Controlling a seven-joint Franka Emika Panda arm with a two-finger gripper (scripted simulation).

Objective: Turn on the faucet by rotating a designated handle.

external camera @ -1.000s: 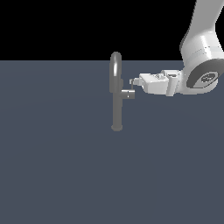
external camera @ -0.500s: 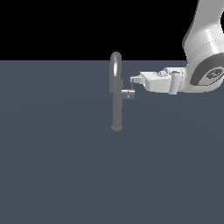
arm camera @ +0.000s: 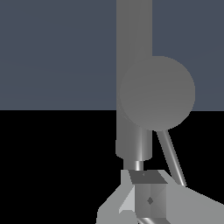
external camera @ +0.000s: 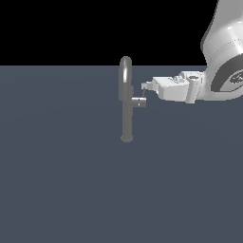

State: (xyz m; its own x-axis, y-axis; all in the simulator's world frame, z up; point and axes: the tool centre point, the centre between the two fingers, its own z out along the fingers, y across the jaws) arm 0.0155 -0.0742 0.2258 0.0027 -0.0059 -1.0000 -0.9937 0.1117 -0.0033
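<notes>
Legible text, labels, brands, numbers, signs: none. Faucet (external camera: 126, 102), plain grey metal, unmarked in both views. Handle (external camera: 138, 102), unmarked. Gripper (external camera: 145, 87) and its white housing, no lettering or logo that can be read. Floor surface (external camera: 61, 180), uniform slate colour, no markings.

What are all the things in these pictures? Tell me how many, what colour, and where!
faucet: one, grey metal, standing upright on the floor, arched spout on top.
handle: one, grey stub with a thin rod, sticking out of the faucet column toward the exterior view's right.
floor: one, dark blue-grey, flat under everything.
arm: one, white, coming in from the exterior view's upper right.
gripper: one, white and grey, right by the handle's rod; open or shut cannot be told.
</notes>
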